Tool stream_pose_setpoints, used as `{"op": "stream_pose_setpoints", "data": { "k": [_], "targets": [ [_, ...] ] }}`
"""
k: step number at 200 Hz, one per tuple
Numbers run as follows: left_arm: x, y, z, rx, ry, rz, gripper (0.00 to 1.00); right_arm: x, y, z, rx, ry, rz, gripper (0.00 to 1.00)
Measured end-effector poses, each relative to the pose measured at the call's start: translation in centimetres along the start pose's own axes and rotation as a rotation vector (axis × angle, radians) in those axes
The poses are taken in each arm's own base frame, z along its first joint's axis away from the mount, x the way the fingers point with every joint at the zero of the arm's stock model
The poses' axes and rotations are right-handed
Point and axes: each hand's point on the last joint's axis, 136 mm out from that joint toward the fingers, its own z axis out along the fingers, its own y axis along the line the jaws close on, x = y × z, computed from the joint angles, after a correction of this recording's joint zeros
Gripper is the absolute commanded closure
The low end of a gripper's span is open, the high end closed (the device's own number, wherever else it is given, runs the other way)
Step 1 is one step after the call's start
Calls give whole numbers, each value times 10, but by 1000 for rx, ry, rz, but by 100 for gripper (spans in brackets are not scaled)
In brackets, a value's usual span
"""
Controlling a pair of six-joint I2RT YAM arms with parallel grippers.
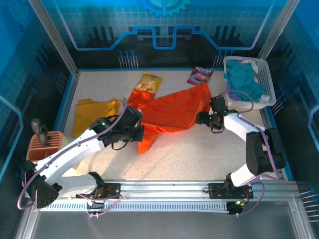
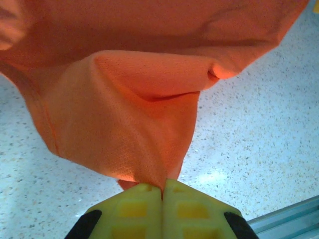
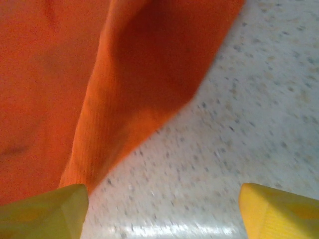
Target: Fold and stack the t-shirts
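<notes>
The overhead view is brightly and evenly lit, though a strong blue cast is thrown by the enclosure walls (image 1: 50, 30). A pale warm glare is seen on the speckled table (image 1: 199, 159) just below the orange t-shirt (image 1: 174, 112). The left wrist view is sharp, the shirt's weave being resolved, and a white reflection is caught on the table. The right wrist view is smeared, perhaps by motion, and the fabric's fold is left in deep shadow.
</notes>
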Motion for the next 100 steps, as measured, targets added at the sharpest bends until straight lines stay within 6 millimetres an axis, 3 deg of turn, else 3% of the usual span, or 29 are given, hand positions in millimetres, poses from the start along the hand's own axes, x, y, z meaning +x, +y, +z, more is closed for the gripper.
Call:
{"op": "stream_pose_setpoints", "data": {
  "k": [39, 76, 89, 100],
  "targets": [
    [2, 14, 6, -10, 23, -34, 100, -13, 9, 28, -37, -5, 19, 41],
    [10, 19, 12, -9, 53, -48, 100, -15, 13, 39, -57, 7, 37, 89],
    [8, 20, 11, -7, 50, -54, 100, -15, 14, 38, -59, 7, 38, 100],
    [7, 21, 11, -8, 45, -57, 100, -15, 14, 34, -58, 9, 36, 100]
  ]
}}
